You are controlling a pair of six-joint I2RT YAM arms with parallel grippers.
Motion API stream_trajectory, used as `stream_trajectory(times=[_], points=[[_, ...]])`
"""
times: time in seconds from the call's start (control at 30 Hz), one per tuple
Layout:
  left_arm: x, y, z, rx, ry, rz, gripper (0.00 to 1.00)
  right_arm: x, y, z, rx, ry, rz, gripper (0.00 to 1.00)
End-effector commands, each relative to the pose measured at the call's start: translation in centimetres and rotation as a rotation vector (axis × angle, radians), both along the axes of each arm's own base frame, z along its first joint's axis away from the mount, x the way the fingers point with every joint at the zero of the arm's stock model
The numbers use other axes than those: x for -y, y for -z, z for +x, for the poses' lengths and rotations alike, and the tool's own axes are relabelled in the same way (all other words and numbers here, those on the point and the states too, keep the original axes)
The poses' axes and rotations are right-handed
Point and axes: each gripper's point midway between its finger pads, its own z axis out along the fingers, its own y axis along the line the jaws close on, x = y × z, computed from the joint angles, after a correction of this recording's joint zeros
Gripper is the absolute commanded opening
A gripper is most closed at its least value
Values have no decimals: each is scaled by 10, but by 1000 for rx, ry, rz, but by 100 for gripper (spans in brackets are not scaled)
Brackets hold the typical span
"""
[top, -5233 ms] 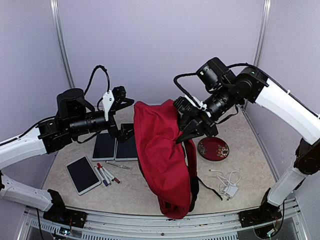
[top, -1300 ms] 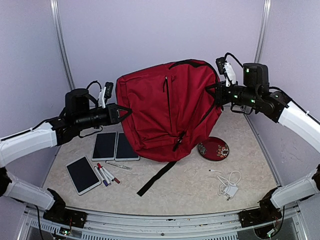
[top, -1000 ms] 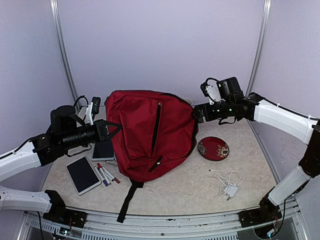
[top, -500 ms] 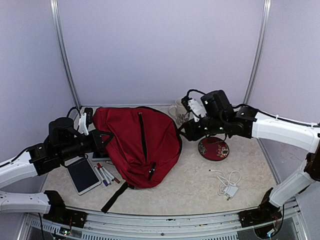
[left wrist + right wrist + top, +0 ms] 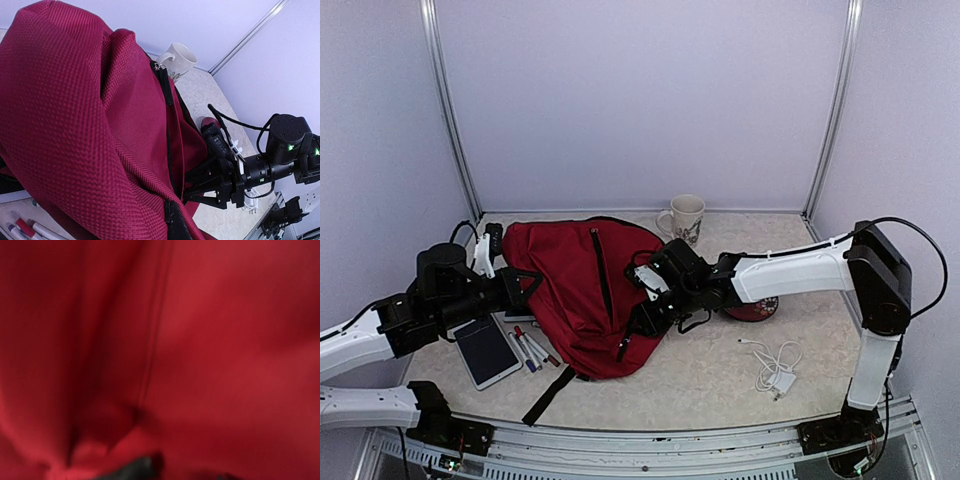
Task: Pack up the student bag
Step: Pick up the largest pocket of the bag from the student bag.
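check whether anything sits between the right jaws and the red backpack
Nothing visible does. The right jaws sit against the red backpack at its right edge, and red fabric fills the right wrist view. The mug stands apart, further back.

The right wrist view is only blurred red bag [image 5: 210,340] cloth, fingertips of the right gripper [image 5: 642,320] are lost against it, those of the left gripper [image 5: 525,287] are at the bag's left edge, and the plate [image 5: 761,309] sits half behind the arm [image 5: 790,275].
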Motion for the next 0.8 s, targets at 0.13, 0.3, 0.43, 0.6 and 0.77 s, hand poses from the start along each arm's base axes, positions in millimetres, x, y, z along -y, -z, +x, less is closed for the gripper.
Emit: stream_trajectory(times=[0.13, 0.3, 0.43, 0.6, 0.77], points=[[3, -10, 3, 55, 1, -25, 0, -23, 10, 7, -64, -40, 77, 48], [5, -8, 4, 49, 5, -19, 0, -29, 11, -14, -163, -108, 125, 48], [6, -6, 5, 50, 7, -20, 0, -30, 7, -26, -204, -143, 164, 49], [7, -8, 5, 54, 10, -22, 0, -38, 12, -27, -220, -161, 202, 35], [4, -12, 4, 59, 3, -22, 0, -31, 7, -12, -218, -90, 228, 0]])
